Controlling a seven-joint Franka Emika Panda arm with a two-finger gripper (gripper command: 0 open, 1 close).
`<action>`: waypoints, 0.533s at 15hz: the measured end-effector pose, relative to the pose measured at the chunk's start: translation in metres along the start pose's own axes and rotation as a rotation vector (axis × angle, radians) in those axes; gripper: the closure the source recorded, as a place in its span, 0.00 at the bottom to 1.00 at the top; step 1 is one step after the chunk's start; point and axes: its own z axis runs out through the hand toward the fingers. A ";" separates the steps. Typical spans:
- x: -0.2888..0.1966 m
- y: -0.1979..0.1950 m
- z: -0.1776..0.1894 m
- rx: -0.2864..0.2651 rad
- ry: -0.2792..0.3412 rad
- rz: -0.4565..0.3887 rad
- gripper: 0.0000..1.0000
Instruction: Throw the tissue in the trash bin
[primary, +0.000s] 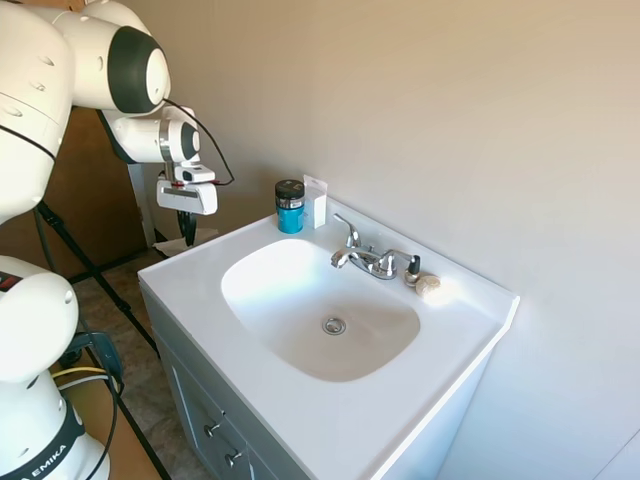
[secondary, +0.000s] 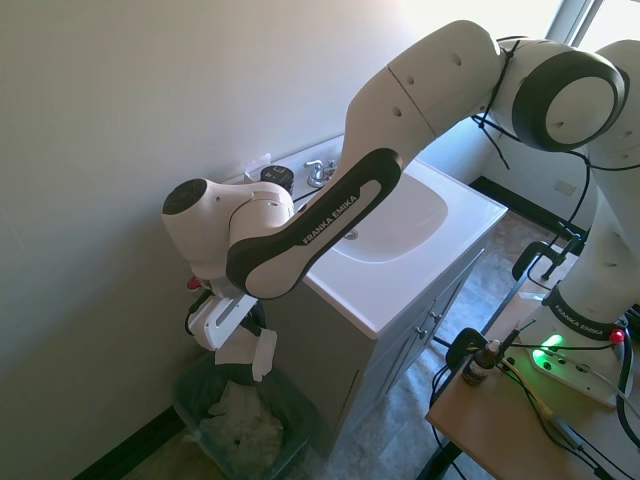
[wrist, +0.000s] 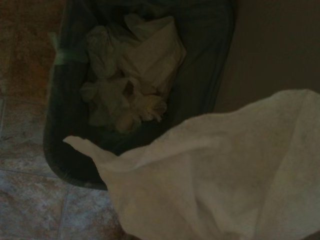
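— On the vanity top (primary: 300, 420)?
— A blue jar (primary: 290, 206) and white card (primary: 316, 202) at the back corner, faucet (primary: 368, 258) behind the basin, small black-topped bottle and beige lump (primary: 428, 285) beside it.
— On the floor (wrist: 25, 185)?
— A trash bin (secondary: 243, 425) holding crumpled paper.

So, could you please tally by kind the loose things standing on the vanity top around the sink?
Blue jar with a black lid: 1
Small upright white card: 1
Beige pebble-like lump: 1
Small black-topped bottle: 1
Total: 4
The tissue is not among them; it hangs from the gripper above the trash bin.
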 end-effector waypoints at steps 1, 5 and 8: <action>0.001 0.001 0.001 -0.005 -0.002 0.003 0.00; 0.001 0.004 0.001 -0.034 -0.004 0.004 0.00; 0.001 0.006 -0.007 -0.038 0.000 0.004 0.00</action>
